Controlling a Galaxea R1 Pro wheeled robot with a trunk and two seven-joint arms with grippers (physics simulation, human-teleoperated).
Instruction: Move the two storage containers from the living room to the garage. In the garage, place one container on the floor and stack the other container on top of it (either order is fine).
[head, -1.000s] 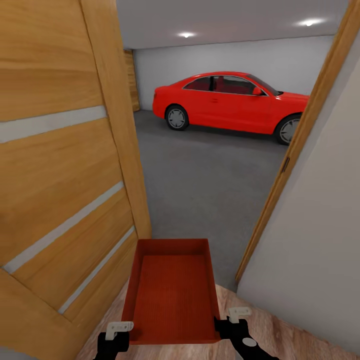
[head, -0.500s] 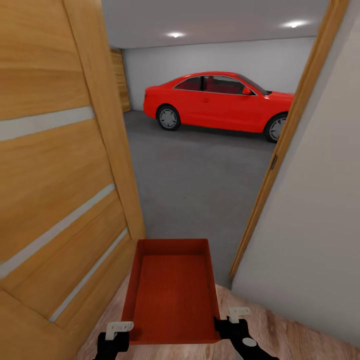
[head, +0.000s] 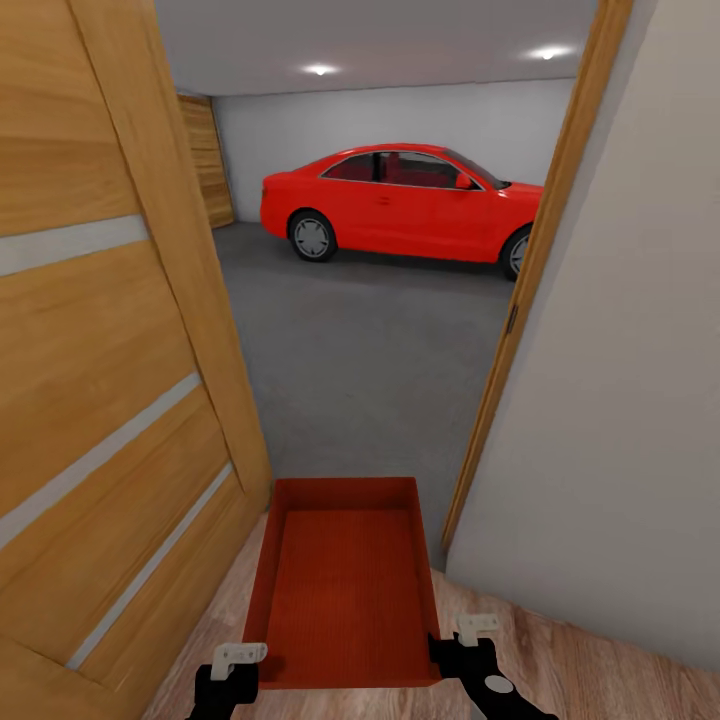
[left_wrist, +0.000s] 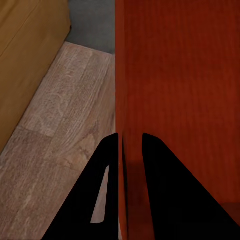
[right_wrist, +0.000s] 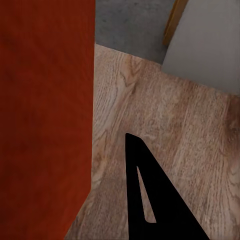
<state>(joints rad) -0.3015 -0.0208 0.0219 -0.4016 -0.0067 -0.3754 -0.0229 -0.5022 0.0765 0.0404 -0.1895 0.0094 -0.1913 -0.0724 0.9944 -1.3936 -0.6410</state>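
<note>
both grippers, left (head: 232, 668) and right (head: 470, 645), clamp the container (head: 343, 580) between open door (head: 110, 380) and wall (head: 620, 400).

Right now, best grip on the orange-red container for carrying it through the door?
Pinch the two thin long side walls of the container near its near end, one gripper from each side. The left gripper straddles the left wall; the right gripper sits at the right wall. The walls are straight and upright.

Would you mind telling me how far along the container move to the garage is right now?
Done: one storage container is lifted, with the left gripper and right gripper at its sides. In hand: carrying it through the doorway toward the garage floor. Left: setting it down, fetching and stacking the second.
</note>
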